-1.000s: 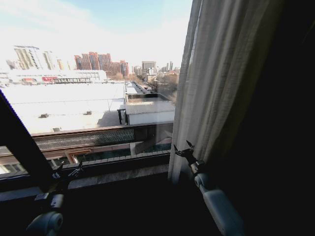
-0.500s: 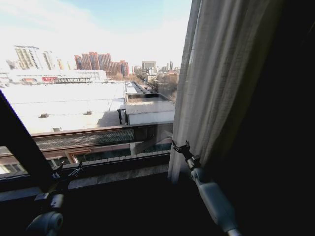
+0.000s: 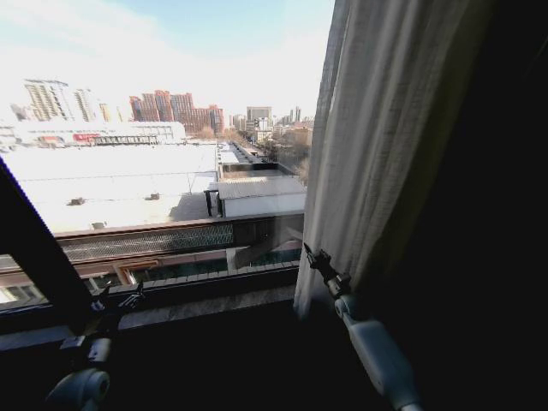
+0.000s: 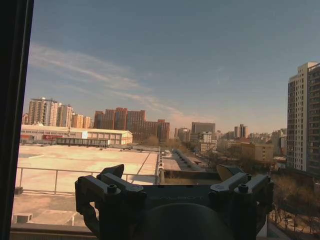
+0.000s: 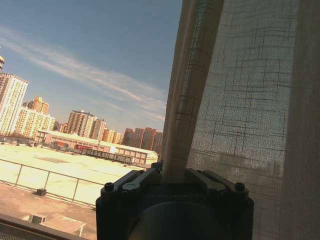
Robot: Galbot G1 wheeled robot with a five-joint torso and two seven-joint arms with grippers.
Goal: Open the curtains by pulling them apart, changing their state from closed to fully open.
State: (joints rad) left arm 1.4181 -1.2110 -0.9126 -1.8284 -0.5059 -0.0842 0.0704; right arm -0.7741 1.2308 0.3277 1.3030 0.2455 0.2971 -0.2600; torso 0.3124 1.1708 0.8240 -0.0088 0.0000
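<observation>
**Right gripper at the curtain's edge**

The curtains [image 3: 390, 128] hang gathered at the right side of the window [image 3: 154, 145], pleated and sheer, with the city and sky showing through the bare glass on the left. The right gripper [image 3: 313, 257] sits low at the curtain's leading edge — in the right wrist view one fold of fabric [image 5: 187, 90] runs down between its fingers [image 5: 131, 183], the jaws drawn in narrow around it. The left gripper [image 3: 120, 300] rests low on the left near the sill [image 3: 205, 304], well apart from the fabric — its jaws stand wide, holding nothing, facing the glass.
</observation>
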